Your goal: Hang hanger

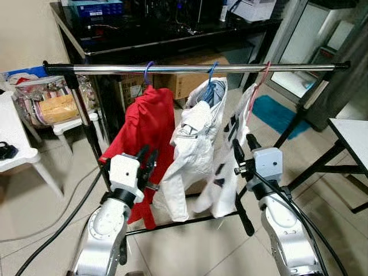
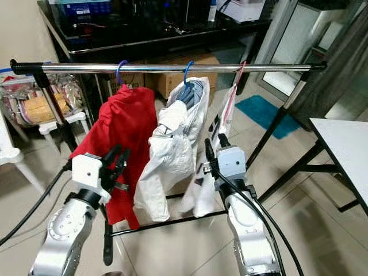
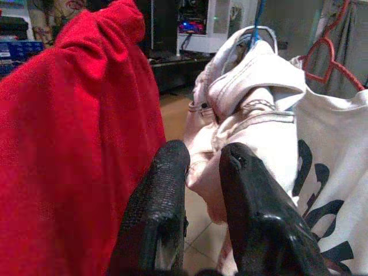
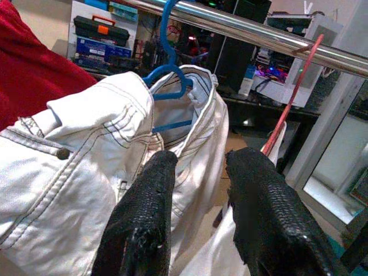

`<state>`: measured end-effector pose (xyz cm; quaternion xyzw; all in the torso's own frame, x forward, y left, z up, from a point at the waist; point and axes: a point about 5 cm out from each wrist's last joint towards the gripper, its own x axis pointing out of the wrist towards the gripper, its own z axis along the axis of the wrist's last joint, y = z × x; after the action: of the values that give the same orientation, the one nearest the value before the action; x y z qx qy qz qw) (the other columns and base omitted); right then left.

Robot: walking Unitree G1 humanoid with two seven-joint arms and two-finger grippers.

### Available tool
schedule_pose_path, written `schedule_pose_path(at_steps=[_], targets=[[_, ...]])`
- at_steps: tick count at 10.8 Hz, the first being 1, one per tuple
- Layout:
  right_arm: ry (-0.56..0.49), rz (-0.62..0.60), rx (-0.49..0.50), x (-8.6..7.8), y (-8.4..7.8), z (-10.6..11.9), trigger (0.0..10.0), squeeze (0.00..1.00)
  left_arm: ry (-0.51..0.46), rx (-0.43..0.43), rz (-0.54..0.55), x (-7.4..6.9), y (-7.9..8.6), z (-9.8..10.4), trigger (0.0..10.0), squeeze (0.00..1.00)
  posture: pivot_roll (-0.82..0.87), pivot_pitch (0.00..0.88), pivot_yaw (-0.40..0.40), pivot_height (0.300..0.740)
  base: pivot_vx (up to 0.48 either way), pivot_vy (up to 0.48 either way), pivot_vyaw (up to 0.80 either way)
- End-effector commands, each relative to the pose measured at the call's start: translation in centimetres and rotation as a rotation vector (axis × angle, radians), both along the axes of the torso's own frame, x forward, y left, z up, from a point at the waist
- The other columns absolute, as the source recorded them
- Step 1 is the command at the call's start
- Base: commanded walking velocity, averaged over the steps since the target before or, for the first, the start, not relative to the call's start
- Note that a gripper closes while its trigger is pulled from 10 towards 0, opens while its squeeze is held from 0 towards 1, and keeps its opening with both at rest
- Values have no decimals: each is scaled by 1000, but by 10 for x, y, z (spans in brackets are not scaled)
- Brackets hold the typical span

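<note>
1. You have three garments on the rail (image 1: 195, 68): a red one (image 1: 146, 123) on a purple hanger (image 1: 148, 72), a white jacket (image 1: 192, 144) on a blue hanger (image 1: 211, 77), and a printed white shirt (image 1: 230, 149) on a red hanger (image 1: 257, 86). All three hooks sit over the rail, so judged from here the hanging looks done or close to it.
2. Your left gripper (image 1: 145, 164) is low, in front of the red one's lower edge, near the jacket's sleeve. Its fingers (image 3: 158, 213) stand slightly apart with nothing between them.
3. Your right gripper (image 1: 244, 150) is low too, just beside the shirt. Its fingers (image 4: 146, 213) are also parted and hold nothing; the wrist view looks up past them at the blue hanger and the rail.
4. The relation that matters: the hooks lie above and ahead of both grippers, and the rail runs crosswise, left to right. Any adjustment means reaching up and forward, with the hook's opening kept square to that rail.
5. The right arm is nearer the red and blue hangers; the left is nearer the purple one.
6. Whether the red hanger's hook is seated fully is hard to tell, since it is thin and slants against the rail. Check that one first.
7. Mind the jacket sleeve hanging between the two arms; it could snag a finger as you lift.
</note>
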<state>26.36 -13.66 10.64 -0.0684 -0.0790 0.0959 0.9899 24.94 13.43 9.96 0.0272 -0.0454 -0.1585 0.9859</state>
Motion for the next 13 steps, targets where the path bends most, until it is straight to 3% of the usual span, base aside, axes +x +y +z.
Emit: schedule_pose_path(at_steps=[1, 4, 7, 8, 10, 11, 13], targets=[[1, -27, 0, 0, -6, -1, 10000, 0, -19, 5, -20, 2, -5, 6, 10000, 0, 211, 10, -72, 740, 0, 0, 0], [-26, -45, -17, 8, -10, 6, 10000, 0, -32, -25, -7, 6, -11, 8, 10000, 0, 173, 0, -85, 740, 0, 0, 0], [-19, -105, 13, 13, -1, 3, 10000, 0, -38, -4, -32, 10, -7, 11, 10000, 0, 161, 0, -55, 740, 0, 0, 0], [-1, -119, 26, 18, 5, 0, 10000, 1000, -67, 18, -49, 16, -8, 17, 10000, 0, 153, 0, -39, 740, 0, 0, 0], [39, -158, 30, 30, 10, -5, 10000, 1000, -145, 90, -149, 19, -19, 28, 10000, 0, 148, 0, -36, 740, 0, 0, 0], [71, -194, 15, 37, 10, -11, 10000, 0, -150, 100, -179, 18, -22, 28, 10000, 0, 149, 0, -36, 740, 0, 0, 0], [117, -270, 7, 47, 3, -18, 10000, 0, -153, 107, -186, 18, -23, 28, 10000, 0, 157, 0, -38, 740, 0, 0, 0]])
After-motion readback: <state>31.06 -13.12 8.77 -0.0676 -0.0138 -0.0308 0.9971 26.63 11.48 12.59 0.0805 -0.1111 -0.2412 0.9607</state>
